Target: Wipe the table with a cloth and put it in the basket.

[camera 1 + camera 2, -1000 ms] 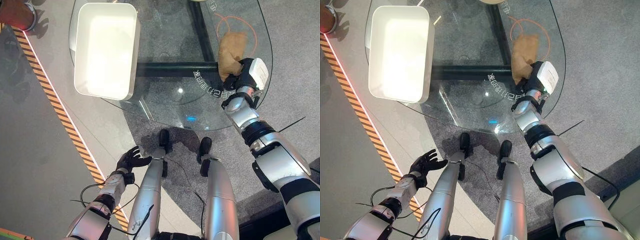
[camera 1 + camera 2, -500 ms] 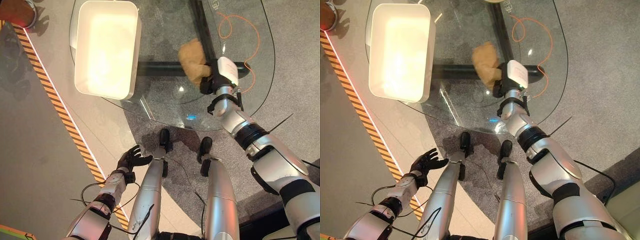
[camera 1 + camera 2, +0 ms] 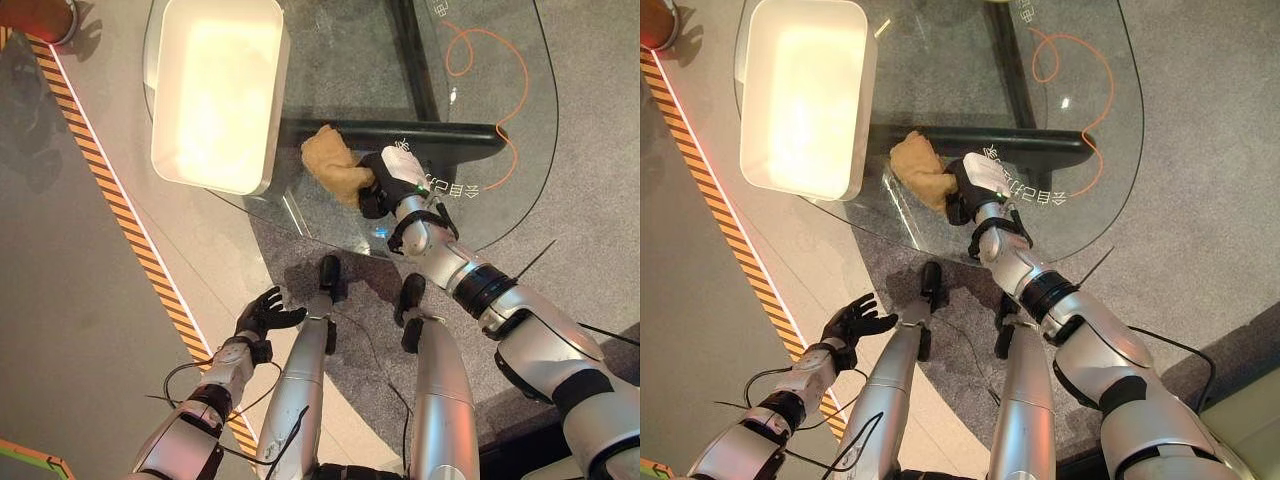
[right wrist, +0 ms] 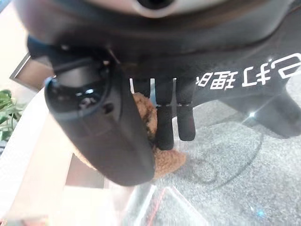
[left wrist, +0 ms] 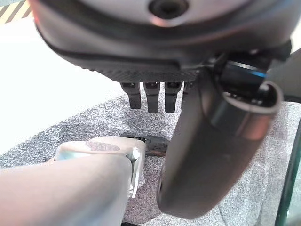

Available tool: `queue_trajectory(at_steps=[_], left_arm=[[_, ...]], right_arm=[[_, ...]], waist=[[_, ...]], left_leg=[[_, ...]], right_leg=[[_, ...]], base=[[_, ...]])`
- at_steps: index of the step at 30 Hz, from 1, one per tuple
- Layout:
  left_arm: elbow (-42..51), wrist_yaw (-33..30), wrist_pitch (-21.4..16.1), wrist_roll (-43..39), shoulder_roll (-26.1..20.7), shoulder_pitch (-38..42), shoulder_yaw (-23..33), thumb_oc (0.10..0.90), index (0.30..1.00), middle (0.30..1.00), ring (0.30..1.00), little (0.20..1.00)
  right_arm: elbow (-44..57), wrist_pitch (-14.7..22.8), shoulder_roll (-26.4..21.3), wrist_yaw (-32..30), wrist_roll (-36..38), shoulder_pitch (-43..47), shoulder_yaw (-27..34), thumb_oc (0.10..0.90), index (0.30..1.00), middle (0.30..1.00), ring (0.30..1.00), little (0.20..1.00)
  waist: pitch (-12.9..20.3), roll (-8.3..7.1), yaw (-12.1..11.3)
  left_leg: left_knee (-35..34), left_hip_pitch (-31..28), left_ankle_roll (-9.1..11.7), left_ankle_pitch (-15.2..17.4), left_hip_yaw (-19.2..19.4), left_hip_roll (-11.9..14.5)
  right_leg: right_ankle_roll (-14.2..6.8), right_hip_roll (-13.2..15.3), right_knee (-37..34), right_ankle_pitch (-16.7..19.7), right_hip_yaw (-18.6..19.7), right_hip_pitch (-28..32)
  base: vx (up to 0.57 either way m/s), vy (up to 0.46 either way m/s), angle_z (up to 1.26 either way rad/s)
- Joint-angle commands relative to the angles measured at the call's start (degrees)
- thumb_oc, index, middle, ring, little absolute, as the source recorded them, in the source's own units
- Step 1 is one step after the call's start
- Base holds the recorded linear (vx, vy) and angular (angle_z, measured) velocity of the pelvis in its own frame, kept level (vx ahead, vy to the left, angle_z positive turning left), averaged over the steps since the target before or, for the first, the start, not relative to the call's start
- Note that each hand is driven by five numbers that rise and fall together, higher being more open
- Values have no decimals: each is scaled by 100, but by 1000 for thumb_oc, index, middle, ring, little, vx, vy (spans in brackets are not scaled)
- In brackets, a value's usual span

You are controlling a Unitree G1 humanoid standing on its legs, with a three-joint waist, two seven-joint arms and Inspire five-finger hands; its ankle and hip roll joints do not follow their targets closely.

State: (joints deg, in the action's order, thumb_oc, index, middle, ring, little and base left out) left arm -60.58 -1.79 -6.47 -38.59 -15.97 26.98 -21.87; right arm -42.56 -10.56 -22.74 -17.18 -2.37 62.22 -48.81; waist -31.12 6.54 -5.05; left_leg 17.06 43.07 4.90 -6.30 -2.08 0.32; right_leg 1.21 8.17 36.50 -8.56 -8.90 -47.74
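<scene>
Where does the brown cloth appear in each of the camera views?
Left eye view: cloth at centre, beside right hand.
Right eye view: cloth left of centre.
Left wrist view: absent.
Right wrist view: cloth past the fingers.
Shared landmark: white basket, to the cloth's left.

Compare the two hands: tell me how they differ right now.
The right hand reaches over the glass table, while the left hand hangs low beside it over the floor. The right hand's fingers curl on the tan cloth; the left hand is spread open, holding nothing. Both are dark.
</scene>
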Motion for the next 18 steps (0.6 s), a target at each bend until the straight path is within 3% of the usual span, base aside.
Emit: queue_trajectory(at_steps=[1, 9, 18], left_arm=[[-24, -163, 13, -9, 112, -43, -48, 800, 900, 900, 900, 900], [-84, -152, 36, -48, 96, 15, -54, 800, 900, 900, 900, 900], [-289, 2, -85, -130, 53, 10, -91, 800, 900, 900, 900, 900]], right_arm=[[901, 664, 171, 133, -324, 355, -147, 100, 300, 300, 300, 200], [865, 498, 179, -137, -403, 297, -161, 100, 300, 300, 300, 200], [-183, 340, -176, -1829, 105, 585, 460, 100, 300, 300, 300, 200]], waist=[[133, 158, 41], [133, 156, 54], [133, 196, 21]], left_leg=[[633, 7, -337, 629, 621, -314], [633, -11, -338, 619, 644, -302], [650, -37, -353, 648, 650, -249]], right_leg=[[-149, -96, -690, 425, -165, 89], [-162, -76, -688, 448, -160, 93], [-180, -34, -637, 465, -159, 118]], base=[[0, 0, 0], [0, 0, 0], [0, 0, 0]])
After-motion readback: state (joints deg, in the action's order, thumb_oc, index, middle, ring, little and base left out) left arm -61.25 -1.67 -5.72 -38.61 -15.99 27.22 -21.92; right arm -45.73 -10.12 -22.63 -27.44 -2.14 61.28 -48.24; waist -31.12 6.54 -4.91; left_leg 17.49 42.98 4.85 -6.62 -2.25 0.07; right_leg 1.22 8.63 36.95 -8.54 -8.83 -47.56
